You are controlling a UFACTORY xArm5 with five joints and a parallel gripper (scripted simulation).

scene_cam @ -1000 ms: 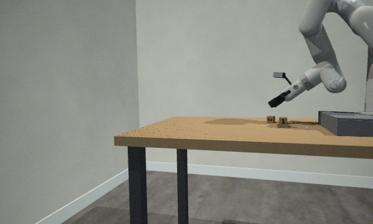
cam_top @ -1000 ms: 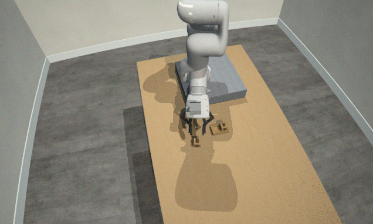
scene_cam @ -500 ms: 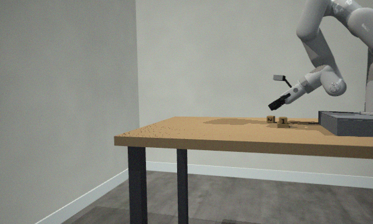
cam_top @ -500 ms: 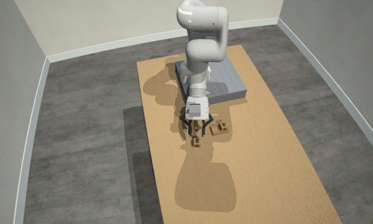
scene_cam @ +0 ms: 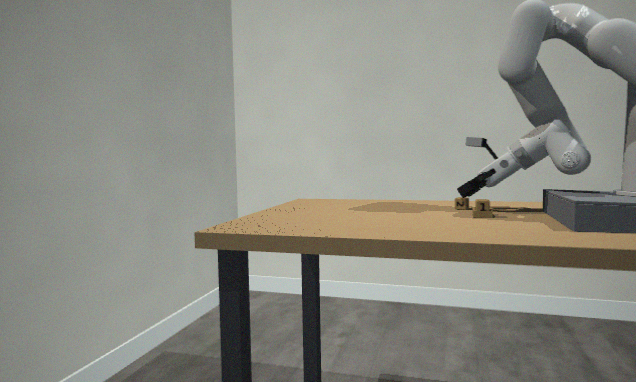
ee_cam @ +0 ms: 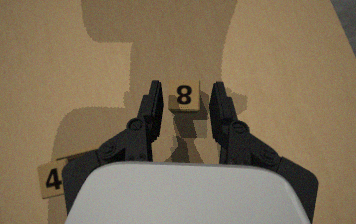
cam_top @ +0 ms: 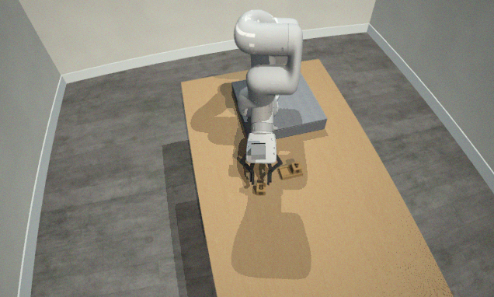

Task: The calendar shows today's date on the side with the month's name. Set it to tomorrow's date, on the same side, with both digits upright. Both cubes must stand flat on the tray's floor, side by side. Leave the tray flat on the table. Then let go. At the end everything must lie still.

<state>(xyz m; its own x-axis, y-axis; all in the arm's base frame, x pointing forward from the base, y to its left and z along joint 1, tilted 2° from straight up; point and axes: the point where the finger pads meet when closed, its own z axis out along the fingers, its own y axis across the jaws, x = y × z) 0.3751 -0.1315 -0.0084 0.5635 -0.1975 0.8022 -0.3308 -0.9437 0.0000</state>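
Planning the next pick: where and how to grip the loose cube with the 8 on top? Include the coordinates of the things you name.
Best across two opposite upright side faces, coming down from above. The cube [cam_top: 260, 188] [scene_cam: 461, 204] [ee_cam: 184, 95] sits flat outside the tray [cam_top: 290, 172] [scene_cam: 483, 215], and the hand's [cam_top: 260, 182] [scene_cam: 461, 194] [ee_cam: 187, 85] open fingers already straddle its line.

A small wooden cube marked with a dark 8 is seen on the tan wooden table, just ahead of the tips of the black two-fingered gripper, whose fingers are held apart. To the side of the gripper, near one finger, a shallow wooden tray is set on the table, and a second small wooden cube is carried at its end. Behind the gripper, the grey rectangular slab is partly covered by the white arm.
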